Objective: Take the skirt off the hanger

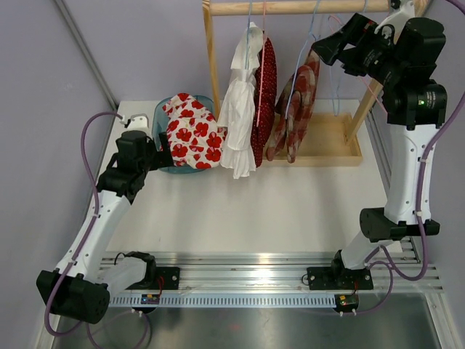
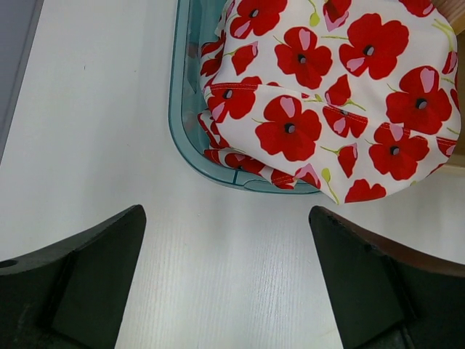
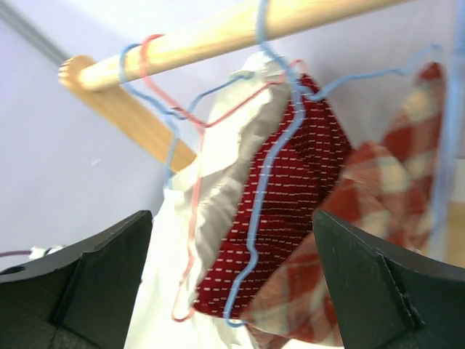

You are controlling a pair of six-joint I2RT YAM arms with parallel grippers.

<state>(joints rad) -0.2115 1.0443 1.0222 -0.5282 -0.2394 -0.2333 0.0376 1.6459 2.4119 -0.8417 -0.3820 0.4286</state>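
Position: dark red, white-dashed skirt (image 3: 309,196) hangs on thin pink wire hanger (image 3: 267,163) from round wooden rail (image 3: 218,33), between white garment (image 1: 236,109) and red plaid garment (image 1: 304,94). Right gripper (image 1: 323,45) faces it, jaws apart, holding nothing; left gripper (image 2: 227,211) likewise spread, idle. Recommend pinching cloth only, clear of wire.

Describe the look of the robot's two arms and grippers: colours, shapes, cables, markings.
The left arm and right arm have white shells, black joints and a looping purple cable each. A green light glows on the right arm's upper joint. The left gripper and right gripper each have two broad, matte black, wedge-shaped fingers.
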